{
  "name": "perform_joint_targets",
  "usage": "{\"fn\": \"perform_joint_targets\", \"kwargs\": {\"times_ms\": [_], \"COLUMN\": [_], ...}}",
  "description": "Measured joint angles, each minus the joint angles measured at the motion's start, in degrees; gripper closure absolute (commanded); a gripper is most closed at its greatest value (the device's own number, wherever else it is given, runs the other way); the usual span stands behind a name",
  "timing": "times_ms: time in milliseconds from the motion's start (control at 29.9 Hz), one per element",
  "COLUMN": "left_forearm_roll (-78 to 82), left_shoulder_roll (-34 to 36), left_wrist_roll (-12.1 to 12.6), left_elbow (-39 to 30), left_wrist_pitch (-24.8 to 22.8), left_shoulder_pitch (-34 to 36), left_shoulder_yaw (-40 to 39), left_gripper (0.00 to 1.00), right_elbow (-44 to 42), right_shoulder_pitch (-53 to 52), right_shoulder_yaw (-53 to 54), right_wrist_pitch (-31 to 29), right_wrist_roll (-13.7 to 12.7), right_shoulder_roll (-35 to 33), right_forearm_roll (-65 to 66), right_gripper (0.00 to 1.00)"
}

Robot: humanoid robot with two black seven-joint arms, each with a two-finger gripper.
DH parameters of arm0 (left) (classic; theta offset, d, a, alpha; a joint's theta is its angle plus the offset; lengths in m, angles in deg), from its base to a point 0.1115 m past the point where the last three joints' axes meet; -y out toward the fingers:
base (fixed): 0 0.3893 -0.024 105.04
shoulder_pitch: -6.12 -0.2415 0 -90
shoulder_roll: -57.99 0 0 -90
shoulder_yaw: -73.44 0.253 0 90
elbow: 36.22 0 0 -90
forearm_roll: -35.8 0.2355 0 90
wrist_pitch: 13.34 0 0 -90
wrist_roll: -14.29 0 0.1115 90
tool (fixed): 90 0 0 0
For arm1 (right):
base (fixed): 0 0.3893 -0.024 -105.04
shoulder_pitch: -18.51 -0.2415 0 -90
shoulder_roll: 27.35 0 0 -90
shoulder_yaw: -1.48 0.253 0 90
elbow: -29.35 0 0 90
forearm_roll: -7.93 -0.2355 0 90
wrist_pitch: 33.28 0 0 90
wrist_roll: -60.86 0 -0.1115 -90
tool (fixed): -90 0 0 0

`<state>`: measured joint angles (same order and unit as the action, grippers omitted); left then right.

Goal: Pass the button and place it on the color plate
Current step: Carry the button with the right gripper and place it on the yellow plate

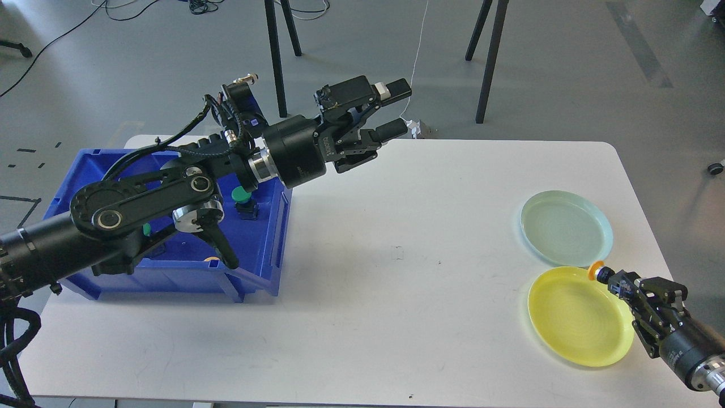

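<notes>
My right gripper [622, 287] is shut on a yellow-capped button [596, 272] with a dark body. It holds the button over the far right rim of the yellow plate [572, 323] at the table's front right. A pale blue-green plate [566, 228] lies just behind the yellow one. My left gripper [393, 110] is open and empty, raised above the table's far edge, right of the blue bin [260, 249]. A green-capped button [243, 195] sits in the bin.
The blue bin stands on the left of the white table [396, 294], partly hidden by my left arm; small green and yellow parts show inside it. Black stand legs [487, 62] rise from the floor behind the table.
</notes>
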<state>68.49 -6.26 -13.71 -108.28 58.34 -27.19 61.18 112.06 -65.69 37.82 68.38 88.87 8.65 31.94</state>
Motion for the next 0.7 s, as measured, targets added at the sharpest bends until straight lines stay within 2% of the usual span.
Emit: {"fn": "perform_joint_targets", "kwargs": {"times_ms": [167, 234, 335, 602, 703], "left_forearm_roll": [0.1, 0.1, 0.1, 0.1, 0.2], "left_shoulder_roll": [0.0, 0.0, 0.0, 1.1, 4.0], "left_wrist_roll": [0.0, 0.0, 0.0, 0.0, 0.0], "left_elbow": [0.0, 0.0, 0.0, -1.4, -3.1], "left_wrist_pitch": [0.0, 0.0, 0.1, 3.2, 3.6], "left_shoulder_pitch": [0.0, 0.0, 0.0, -1.5, -1.7], "left_shoulder_yaw": [0.0, 0.0, 0.0, -2.0, -2.9], "left_gripper": [0.2, 0.2, 0.2, 0.2, 0.2], "right_elbow": [-1.7, -1.9, -2.0, -0.8, 1.0], "right_shoulder_pitch": [-0.4, -0.6, -0.7, -1.2, -1.2], "right_shoulder_yaw": [-3.2, -3.2, -2.8, -2.6, -2.2], "right_wrist_pitch": [2.6, 2.8, 2.9, 2.2, 1.9], "right_wrist_roll": [0.0, 0.0, 0.0, 0.0, 0.0], "right_shoulder_roll": [1.8, 2.8, 3.4, 3.0, 2.2], "right_forearm_roll": [-0.1, -0.2, -0.5, -0.9, -0.9], "right_gripper": [0.53, 0.35, 0.01, 0.01, 0.01]}}
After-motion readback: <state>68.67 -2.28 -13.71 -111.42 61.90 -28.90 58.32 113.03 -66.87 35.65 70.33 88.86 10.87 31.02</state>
